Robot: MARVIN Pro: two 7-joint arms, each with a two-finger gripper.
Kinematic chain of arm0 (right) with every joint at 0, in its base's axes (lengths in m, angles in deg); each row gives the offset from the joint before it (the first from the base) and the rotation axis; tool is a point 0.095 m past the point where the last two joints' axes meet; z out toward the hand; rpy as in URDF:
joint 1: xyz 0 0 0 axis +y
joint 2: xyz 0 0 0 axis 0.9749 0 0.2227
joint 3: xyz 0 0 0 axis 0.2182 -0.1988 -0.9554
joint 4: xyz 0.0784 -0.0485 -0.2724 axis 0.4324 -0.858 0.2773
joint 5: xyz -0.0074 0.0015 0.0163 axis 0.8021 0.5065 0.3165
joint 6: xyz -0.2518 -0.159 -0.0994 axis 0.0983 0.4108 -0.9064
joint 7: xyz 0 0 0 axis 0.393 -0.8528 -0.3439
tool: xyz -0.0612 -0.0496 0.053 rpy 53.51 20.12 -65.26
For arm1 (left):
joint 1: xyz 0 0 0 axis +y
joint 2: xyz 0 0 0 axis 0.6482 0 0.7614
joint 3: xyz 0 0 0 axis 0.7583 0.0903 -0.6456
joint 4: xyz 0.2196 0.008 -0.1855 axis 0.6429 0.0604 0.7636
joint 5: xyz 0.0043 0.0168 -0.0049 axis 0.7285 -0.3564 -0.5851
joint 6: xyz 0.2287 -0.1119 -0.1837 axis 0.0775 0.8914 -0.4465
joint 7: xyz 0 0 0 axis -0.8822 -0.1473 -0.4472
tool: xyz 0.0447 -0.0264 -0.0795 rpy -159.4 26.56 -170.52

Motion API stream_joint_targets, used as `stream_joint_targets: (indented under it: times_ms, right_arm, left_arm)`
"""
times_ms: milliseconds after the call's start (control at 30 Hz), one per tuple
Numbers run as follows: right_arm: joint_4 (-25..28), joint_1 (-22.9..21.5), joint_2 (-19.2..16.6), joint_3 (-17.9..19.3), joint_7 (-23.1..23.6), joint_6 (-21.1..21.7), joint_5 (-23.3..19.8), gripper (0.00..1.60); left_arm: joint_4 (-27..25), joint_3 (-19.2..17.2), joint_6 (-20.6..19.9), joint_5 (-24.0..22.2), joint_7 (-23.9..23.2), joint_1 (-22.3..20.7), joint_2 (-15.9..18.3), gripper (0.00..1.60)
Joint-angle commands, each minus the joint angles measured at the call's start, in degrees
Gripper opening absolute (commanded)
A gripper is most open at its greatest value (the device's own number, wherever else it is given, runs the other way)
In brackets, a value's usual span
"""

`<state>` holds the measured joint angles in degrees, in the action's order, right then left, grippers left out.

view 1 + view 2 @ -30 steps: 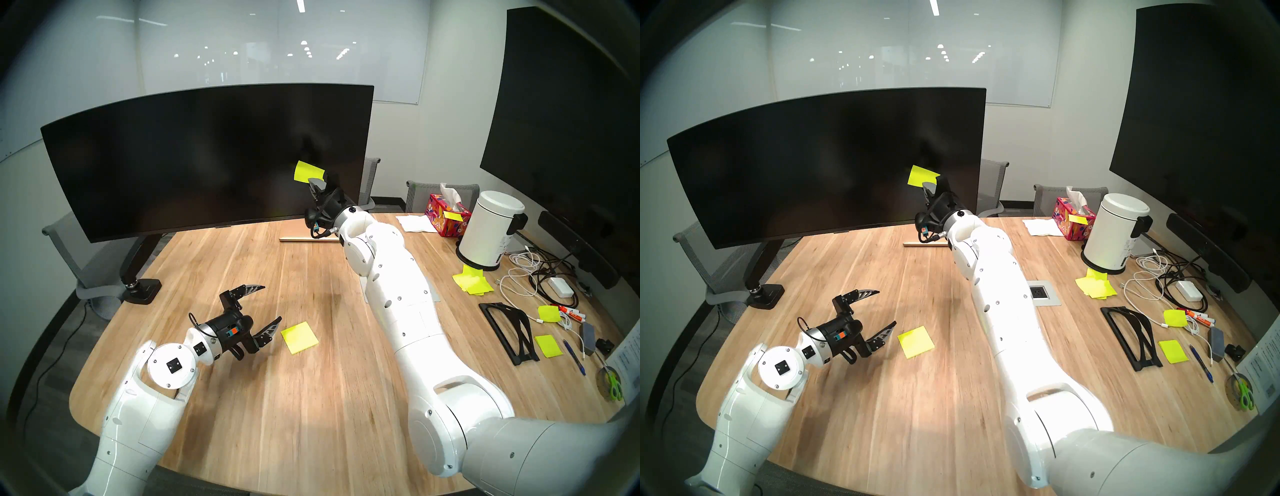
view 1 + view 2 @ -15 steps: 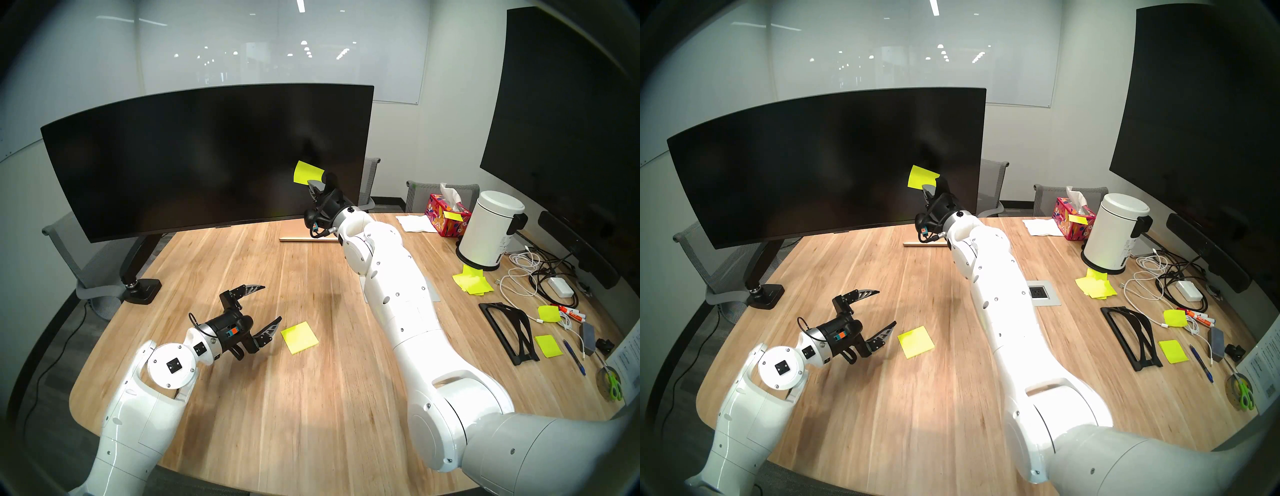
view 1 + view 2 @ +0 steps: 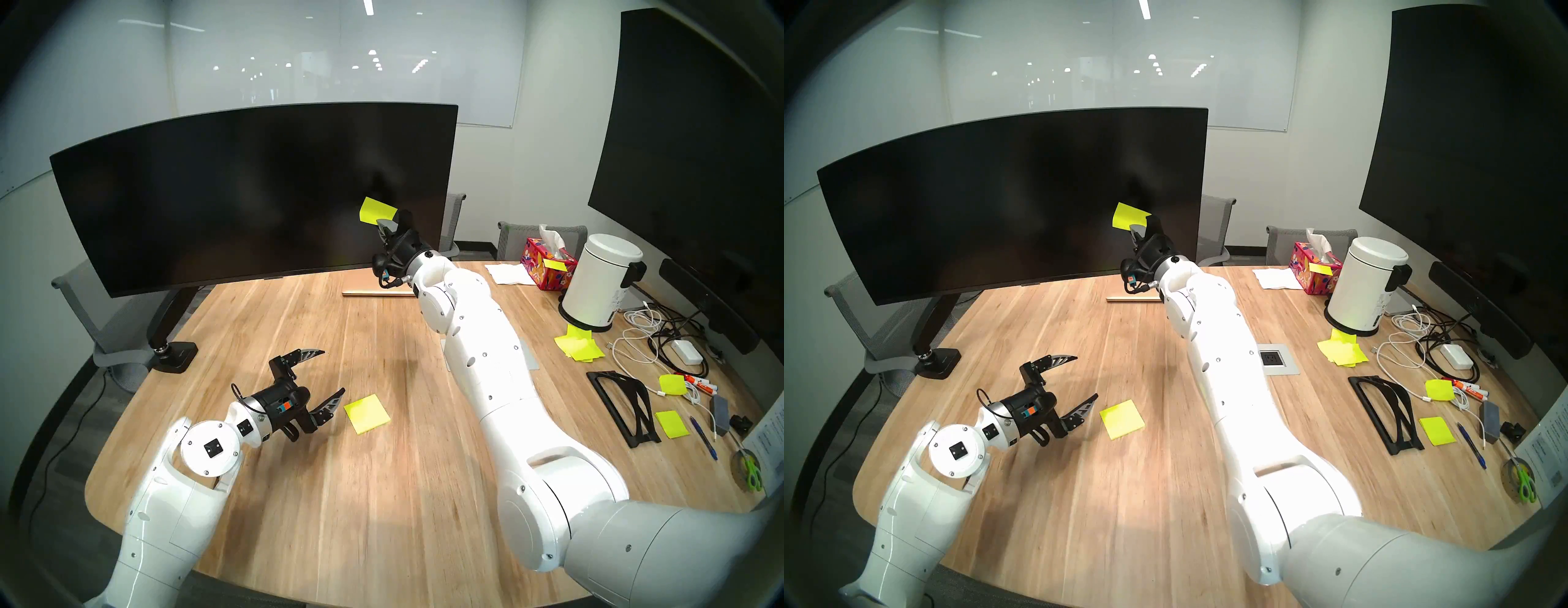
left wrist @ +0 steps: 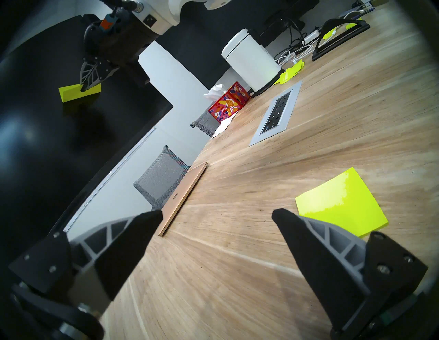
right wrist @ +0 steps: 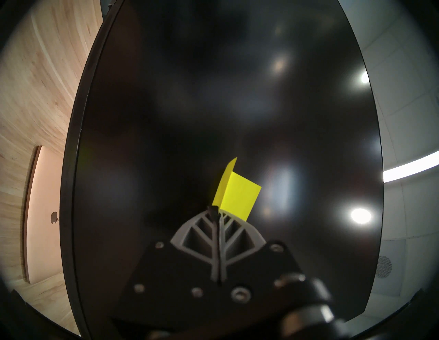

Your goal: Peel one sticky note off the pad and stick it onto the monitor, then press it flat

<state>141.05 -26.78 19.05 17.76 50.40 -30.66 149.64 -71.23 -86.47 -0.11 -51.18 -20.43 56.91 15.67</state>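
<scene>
The right fingers [image 5: 215, 214] grip the sticky note [image 5: 237, 197] at mid-frame, before the monitor [image 5: 213, 95]. The left fingers [image 3: 329, 380] gape beside the pad [image 3: 367, 413].

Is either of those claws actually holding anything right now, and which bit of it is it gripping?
Yes. The right gripper pinches the sticky note by one corner, in front of the monitor. The left gripper is open and holds nothing.

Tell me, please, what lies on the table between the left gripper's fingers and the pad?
Nothing: in the head view only bare wooden table separates the open left gripper from the pad.
</scene>
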Motion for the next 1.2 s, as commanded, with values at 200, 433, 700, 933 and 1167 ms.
stream_joint_targets:
  times_ms: [200, 433, 700, 933, 1167]
  right_arm:
    - [0.5, -2.0, 0.9, 0.1, -0.7, -0.6, -0.7, 0.00]
    - [0.8, -1.8, 1.0, 0.3, -0.2, -1.2, -1.1, 0.00]
    - [1.9, -1.2, 1.3, 0.2, 3.5, -2.1, -1.2, 1.60]
    - [4.2, 0.1, 1.0, 0.7, 5.3, -2.9, -1.8, 1.60]
    - [9.7, 3.6, 0.7, 1.5, 8.2, -4.2, -3.0, 1.60]
  left_arm:
    - [-1.3, 0.0, 0.2, 0.1, 0.0, -0.2, 0.1, 1.60]
    - [-1.3, 0.0, 0.2, 0.1, 0.0, -0.2, 0.1, 1.60]
    - [-1.3, 0.0, 0.2, 0.1, 0.0, -0.2, 0.1, 1.60]
    - [-1.3, 0.0, 0.2, 0.2, 0.0, -0.2, 0.1, 1.60]
    - [-1.3, 0.0, 0.2, 0.2, 0.0, -0.2, 0.1, 1.60]
